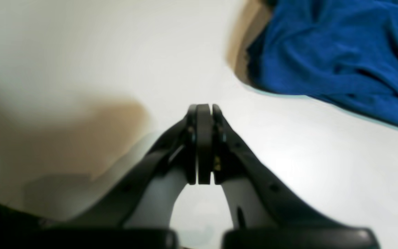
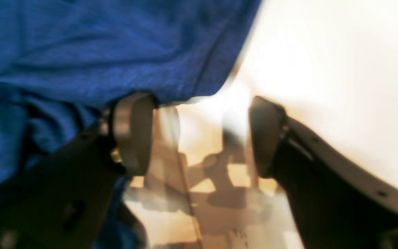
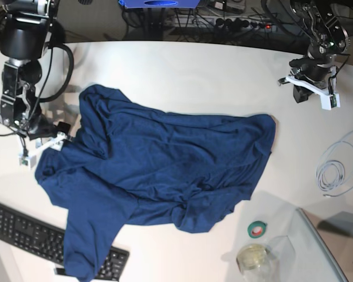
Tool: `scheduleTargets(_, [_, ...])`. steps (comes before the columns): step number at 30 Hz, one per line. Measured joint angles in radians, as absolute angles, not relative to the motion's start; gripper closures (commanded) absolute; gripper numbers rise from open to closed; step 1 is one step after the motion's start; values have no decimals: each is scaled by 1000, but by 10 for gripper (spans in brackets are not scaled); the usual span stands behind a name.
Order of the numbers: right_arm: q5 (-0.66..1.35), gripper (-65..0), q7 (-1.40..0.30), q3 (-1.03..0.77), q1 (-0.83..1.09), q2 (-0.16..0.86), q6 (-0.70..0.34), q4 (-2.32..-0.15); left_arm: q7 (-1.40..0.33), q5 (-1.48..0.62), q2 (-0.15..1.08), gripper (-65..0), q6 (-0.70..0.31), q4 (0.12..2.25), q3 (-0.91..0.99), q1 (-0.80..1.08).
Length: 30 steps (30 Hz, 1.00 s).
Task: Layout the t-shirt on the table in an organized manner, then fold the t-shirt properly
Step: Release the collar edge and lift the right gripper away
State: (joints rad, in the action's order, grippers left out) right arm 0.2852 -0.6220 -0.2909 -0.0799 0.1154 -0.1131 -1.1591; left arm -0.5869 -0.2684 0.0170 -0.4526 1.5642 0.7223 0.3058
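Bench (image 3: pixel 182 64) white, mostly bare at the far side. T-shirt (image 3: pixel 159 164) sprawled across its middle, rumpled, not yet laid flat; one end hangs over the keyboard (image 3: pixel 23 226) at the near edge, so layout looks like the step in hand. Right jaws (image 2: pixel 199 138) stand apart with nothing between them, one finger (image 2: pixel 133 131) against the shirt's edge, probably placed to take or drop that edge. Left jaws (image 1: pixel 204 110) clenched on nothing, parked over bare bench well apart from the cloth, likely just out of the way. Coiled cable (image 3: pixel 335 170), tape roll (image 3: pixel 257 229), small jar (image 3: pixel 252 257) sit clear of the shirt.
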Motion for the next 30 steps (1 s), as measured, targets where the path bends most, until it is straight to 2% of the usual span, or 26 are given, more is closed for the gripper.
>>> scheduleTargets(3, [297,-251,-607,-287,-84,119,-115,-1129,-587,-265,20,0,-449,1564,728,313])
scheduleTargets(7, [289,-18,-604,-289,-88,138,-115,-1119,-587,-266,17,0,-450,1564,729,315])
scheduleTargets(8, [288,0,-603,-291,-88,140,-115,-1120,-587,-265,17,0,-450,1564,729,316])
scheduleTargets(12, [307,-2,-619,-284,-75,170,-118,-1147,-587,-265,20,0,-450,1564,728,326])
scheduleTargets(17, [286,-2,-672,-293,-1,234,-113,-1288,-584,-266,51,0,-450,1561,723,339])
scheduleTargets(22, [305,-9,-704,-288,-1,232,-117,-1324,-587,-266,44,0,-450,1562,723,344])
scheduleTargets(25, [291,-9,-699,-288,66,231,-114,-1407,-586,-269,39,0,-450,1559,724,318])
scheduleTargets(29, [297,-11,-709,-289,147,175,-117,-1527,-515,-266,41,0,-447,1470,721,229])
scheduleTargets(30, [307,-11,-709,-285,157,167,-121,-1554,-504,-267,41,-30,-447,1450,719,213])
